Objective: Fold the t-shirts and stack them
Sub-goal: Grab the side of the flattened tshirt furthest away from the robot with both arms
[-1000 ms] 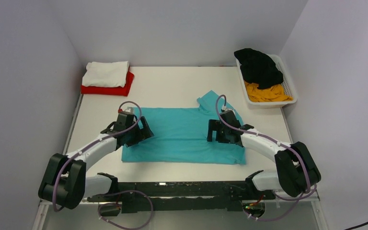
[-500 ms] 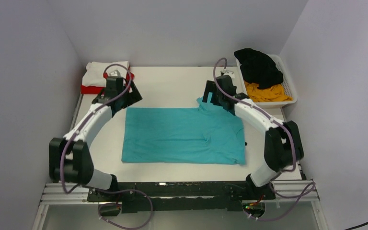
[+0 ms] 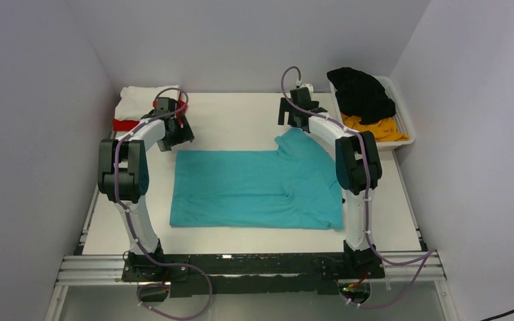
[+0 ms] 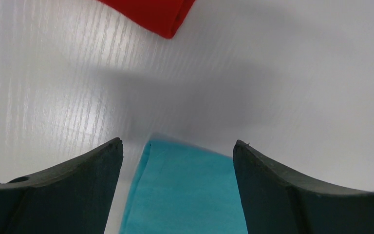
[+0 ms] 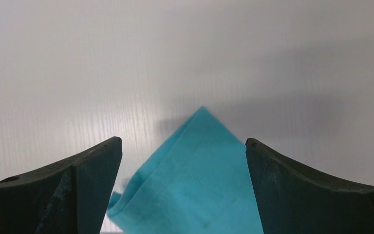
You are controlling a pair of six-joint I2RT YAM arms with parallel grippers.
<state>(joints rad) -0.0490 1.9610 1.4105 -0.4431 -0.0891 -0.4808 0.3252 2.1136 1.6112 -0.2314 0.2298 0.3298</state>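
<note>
Teal t-shirt [image 3: 258, 190] lies flat mid-bench [image 3: 241, 117], one sleeve poking out at its far right. Left pincer [image 4: 177, 144] is open, jaws either side of the shirt's far-left corner, not gripping. Right pincer [image 5: 183, 141] is open wide over the sleeve tip, holding nothing. Far left: white t-shirt [image 3: 144, 100] sits on red t-shirt [image 3: 126, 125]. Far right: basket [image 3: 408, 130] holds black t-shirt [image 3: 361, 92] over yellow-orange t-shirt [image 3: 375, 129].
</note>
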